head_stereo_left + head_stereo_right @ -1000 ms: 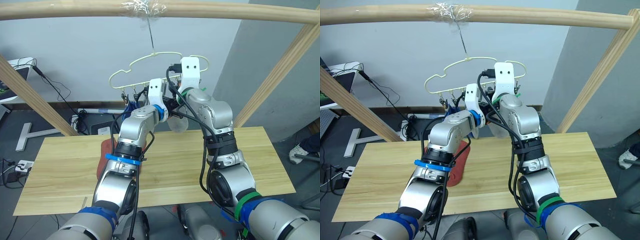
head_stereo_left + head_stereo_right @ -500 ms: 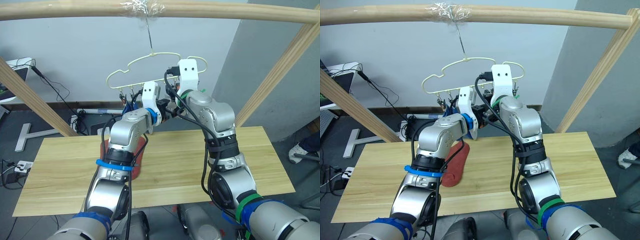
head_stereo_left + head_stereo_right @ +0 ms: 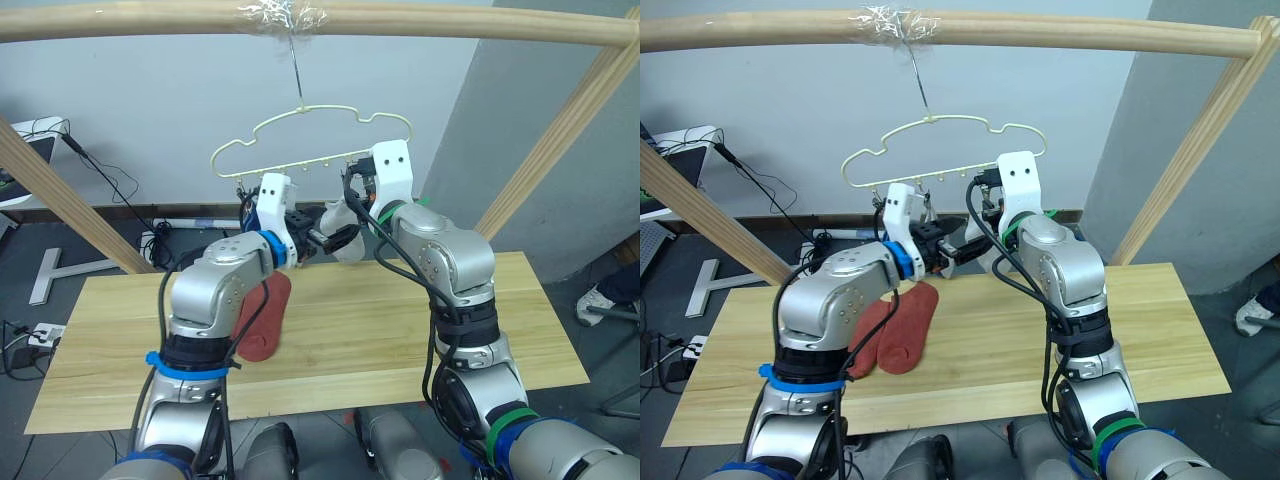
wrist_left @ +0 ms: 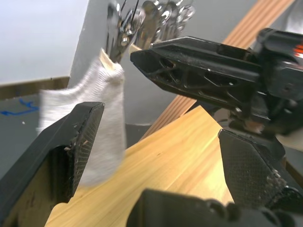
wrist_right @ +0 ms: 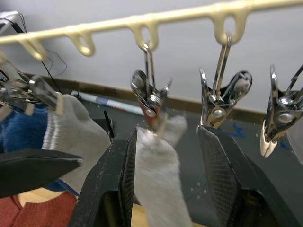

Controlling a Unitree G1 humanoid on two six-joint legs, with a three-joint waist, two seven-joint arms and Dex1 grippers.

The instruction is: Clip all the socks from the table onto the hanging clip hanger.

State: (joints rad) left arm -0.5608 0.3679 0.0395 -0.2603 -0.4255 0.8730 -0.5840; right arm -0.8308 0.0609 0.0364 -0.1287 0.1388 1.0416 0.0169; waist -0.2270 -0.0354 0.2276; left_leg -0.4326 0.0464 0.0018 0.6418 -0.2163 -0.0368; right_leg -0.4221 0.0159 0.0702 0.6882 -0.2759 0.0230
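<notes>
The pale yellow clip hanger [image 3: 300, 110] hangs from the top pole. On its clips hang a blue sock [image 5: 19, 127], a grey sock [image 5: 75, 137] and another grey sock [image 5: 158, 175]. That last sock dangles between the fingers of my right gripper [image 5: 165, 137], whose jaws stand apart just below its clip. My left gripper [image 4: 165, 156] is open and empty, a little left of that grey sock [image 4: 94, 104]. Two rust-red socks [image 3: 902, 335] lie side by side on the table [image 3: 400, 320] under my left arm.
Two free silver clips [image 5: 220, 101] hang further along the hanger bar. Slanted wooden poles [image 3: 60, 190] [image 3: 560, 130] flank the table. Cables and a power strip [image 3: 35, 335] lie on the floor at the left, and a shoe [image 3: 600, 300] shows at the right.
My left gripper opened, let go of the grey sock and drew back to the left. The sock now hangs from its clip. My right gripper dropped slightly below the clip.
</notes>
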